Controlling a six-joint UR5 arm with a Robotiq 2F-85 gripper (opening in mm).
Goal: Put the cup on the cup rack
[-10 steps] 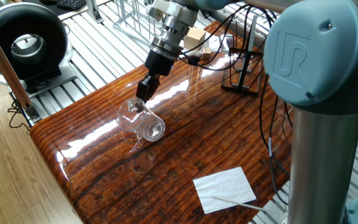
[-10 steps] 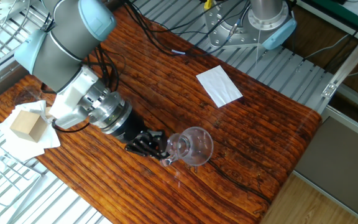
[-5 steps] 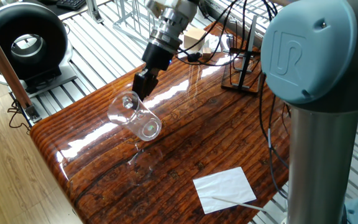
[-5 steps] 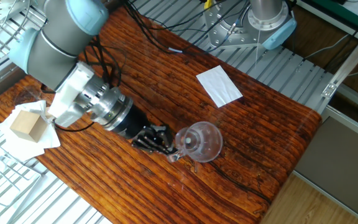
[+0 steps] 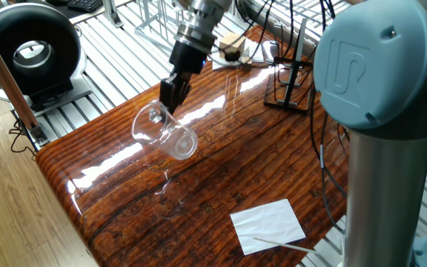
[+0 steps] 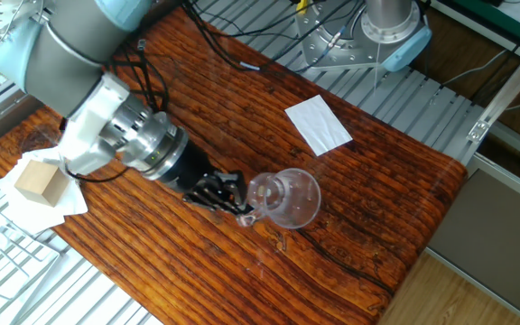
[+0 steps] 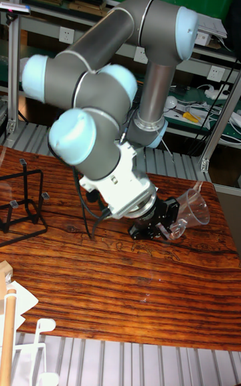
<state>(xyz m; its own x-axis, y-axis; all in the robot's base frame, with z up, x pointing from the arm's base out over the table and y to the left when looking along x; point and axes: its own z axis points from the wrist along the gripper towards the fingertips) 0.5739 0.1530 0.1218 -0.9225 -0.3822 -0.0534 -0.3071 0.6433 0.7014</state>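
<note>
Right now I see the cup (image 5: 166,133) gripped at its handle by the fingers (image 6: 230,191), which are closed on it. It hangs tilted above the tabletop (image 5: 221,174), mouth away from the gripper (image 7: 161,223), narrow base toward it, and it looks empty. The cup rack (image 5: 291,78) stands well apart near the far edge, nothing on its rods. A white sheet (image 6: 318,124) lies flat near the opposite end, and a wooden block (image 6: 38,179) rests on paper beside the arm. Compared with a second ago, the cup has risen off the wood and shifted slightly toward the rack; the grip looks unchanged.
</note>
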